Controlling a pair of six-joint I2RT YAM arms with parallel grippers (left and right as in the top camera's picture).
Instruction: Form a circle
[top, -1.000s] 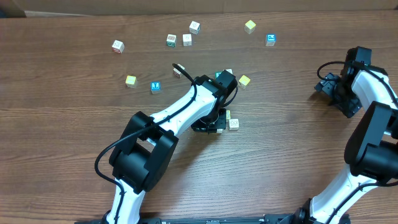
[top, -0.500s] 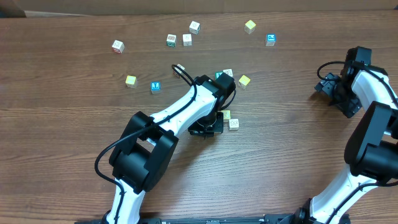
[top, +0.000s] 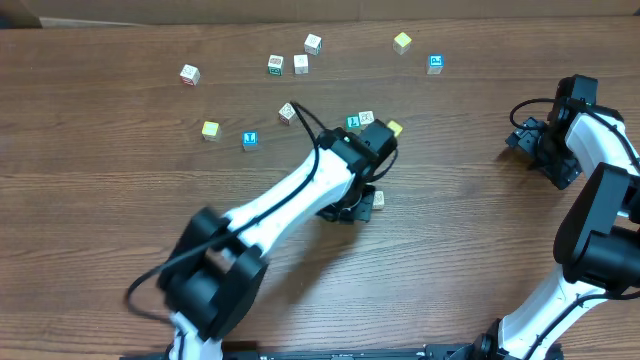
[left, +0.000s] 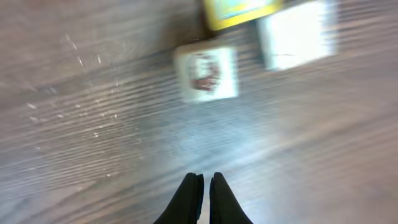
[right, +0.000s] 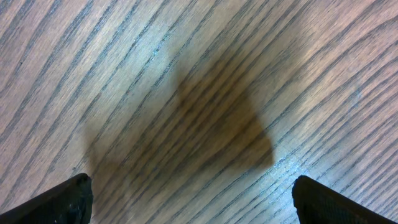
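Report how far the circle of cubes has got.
Done: a yellow cube, a picture cube and a white cube sit bunched together. In hand: nothing; the left gripper is shut and empty near them, the right gripper open. Left: no closed ring shows; loose cubes lie scattered.

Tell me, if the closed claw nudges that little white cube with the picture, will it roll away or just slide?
Probably slide: the white cube sits flat on the smooth wooden table, with square faces, so rolling seems unlikely. It looks small and light, so the claw pushing it may twist it. It appears rigid, not squashy.
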